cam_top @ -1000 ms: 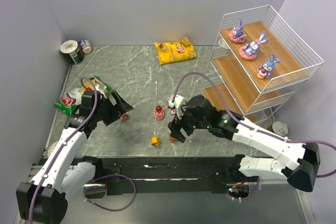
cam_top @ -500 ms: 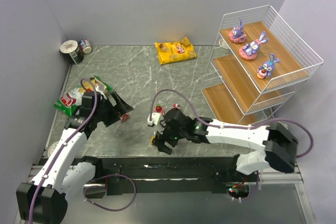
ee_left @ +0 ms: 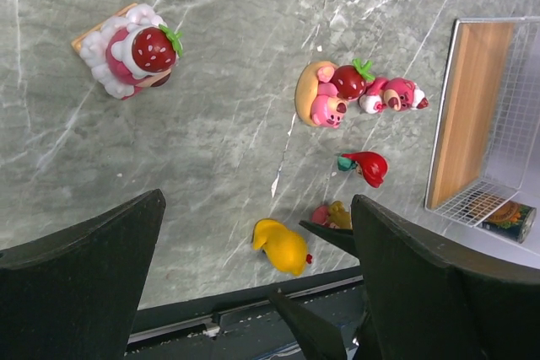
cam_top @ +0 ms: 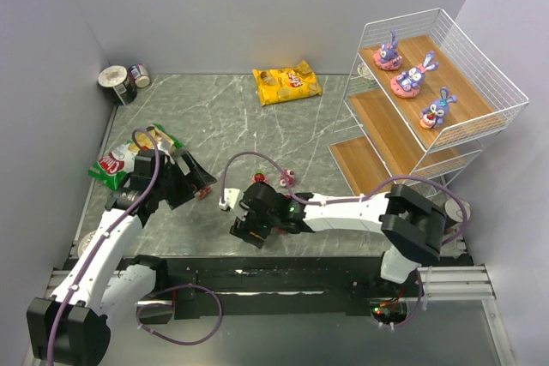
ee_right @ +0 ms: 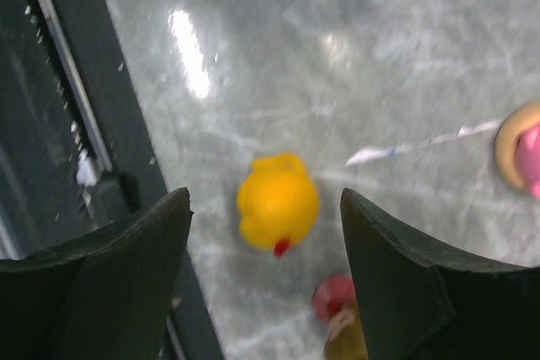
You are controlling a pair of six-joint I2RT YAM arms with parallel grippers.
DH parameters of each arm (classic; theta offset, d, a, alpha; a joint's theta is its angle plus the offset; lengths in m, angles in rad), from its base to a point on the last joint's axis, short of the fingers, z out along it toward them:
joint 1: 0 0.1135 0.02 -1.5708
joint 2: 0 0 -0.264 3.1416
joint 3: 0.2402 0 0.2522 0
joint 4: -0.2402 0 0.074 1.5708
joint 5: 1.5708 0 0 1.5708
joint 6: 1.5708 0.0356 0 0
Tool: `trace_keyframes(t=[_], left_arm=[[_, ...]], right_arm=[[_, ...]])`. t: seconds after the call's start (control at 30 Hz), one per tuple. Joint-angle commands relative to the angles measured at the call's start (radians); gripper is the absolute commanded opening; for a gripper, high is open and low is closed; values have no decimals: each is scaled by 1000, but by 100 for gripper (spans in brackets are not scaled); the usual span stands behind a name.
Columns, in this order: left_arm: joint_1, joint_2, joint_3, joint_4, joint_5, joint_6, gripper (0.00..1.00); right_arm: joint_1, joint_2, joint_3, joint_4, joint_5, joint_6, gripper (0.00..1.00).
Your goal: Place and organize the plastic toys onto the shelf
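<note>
1. Where the right gripper [ee_right: 263,201] hangs low over the table [ee_right: 337,56], its jaws are held apart, with nothing clamped.
2. The yellow rubber duck [ee_right: 278,201] is seen directly between them, untouched. Its long axis is left uncertain by blur, perhaps running toward its red tip.
3. The left gripper [ee_left: 257,200] is spread wide and empty, farther from that duck, with a strawberry cake toy [ee_left: 131,48] ahead.
4. Far right, three purple bunnies [cam_top: 410,77] are carried on the top board of the shelf [cam_top: 480,117].

No lettering can be read. The yellow snack bag [cam_top: 286,85] and green snack bag [cam_top: 116,163] each show a red logo, too small to read; the can [ee_left: 509,217] label is blurred.
</note>
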Motion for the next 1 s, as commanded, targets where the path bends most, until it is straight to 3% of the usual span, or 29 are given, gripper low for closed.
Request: trace_keyframes(t=[0.0, 0.13, 0.43, 0.63, 0.77, 0.97], left_arm=[[-3, -19, 50, -11, -10, 15, 98], [-3, -22, 51, -18, -13, 19, 98], [-3, -12, 53, -15, -13, 28, 98], [-3, -3, 53, -9, -11, 30, 98], [-3, 2, 54, -3, -10, 30, 98], [-3, 7, 62, -8, -19, 33, 98]], right_arm=[[3, 47, 64, 34, 30, -40, 73], [2, 96, 101, -5, 33, -35, 63], [-1, 119, 103, -50, 34, -23, 58], [-20, 133, 107, -85, 40, 11, 45], [-30, 145, 121, -120, 82, 52, 18], [-45, 181, 216, -260, 264, 207, 1]])
